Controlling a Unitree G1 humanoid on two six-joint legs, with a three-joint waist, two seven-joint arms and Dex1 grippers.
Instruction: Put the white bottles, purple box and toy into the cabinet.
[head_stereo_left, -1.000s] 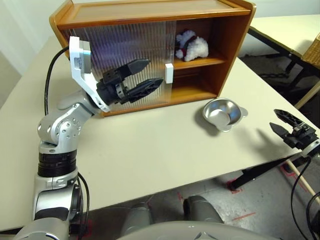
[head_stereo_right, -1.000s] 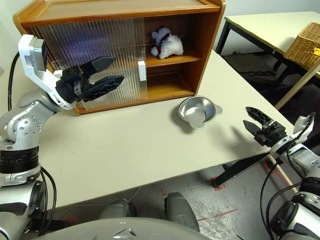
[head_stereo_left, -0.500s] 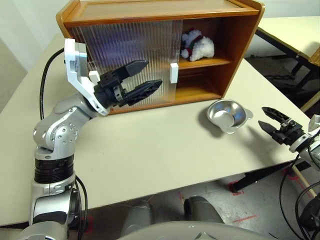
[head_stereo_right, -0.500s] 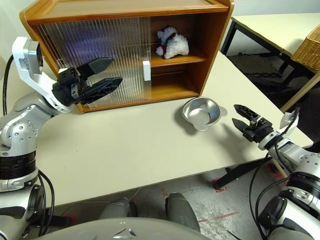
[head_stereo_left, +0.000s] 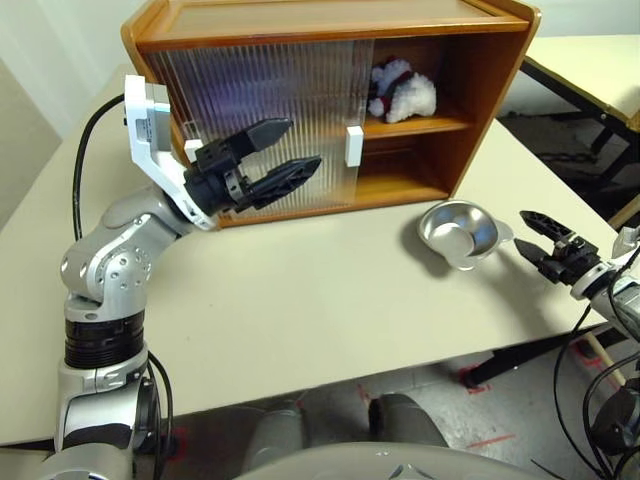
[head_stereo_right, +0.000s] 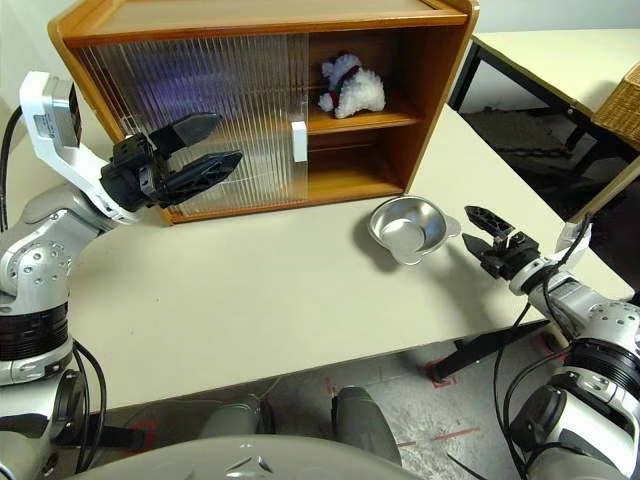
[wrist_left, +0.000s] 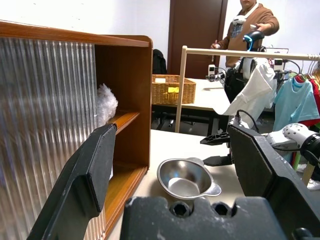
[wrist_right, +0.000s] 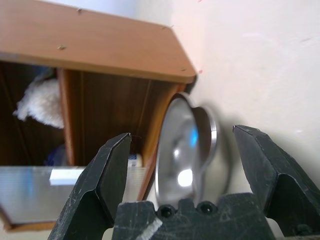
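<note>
The cabinet is made of smooth, lightly glossy wood, with ribbed translucent plastic doors. The toy is fluffy plush. The bowl is shiny metal.

Silver jointed arms, black fingers, white wrist bracket, black cables.

a shiny steel bowl sits upright on the pale surface, toward 3 o'clock, near the edge. a second pale table stands off at 2 o'clock with a wicker basket on it. behind it a person in a brown top stands beside a rack of hanging clothes.
</note>
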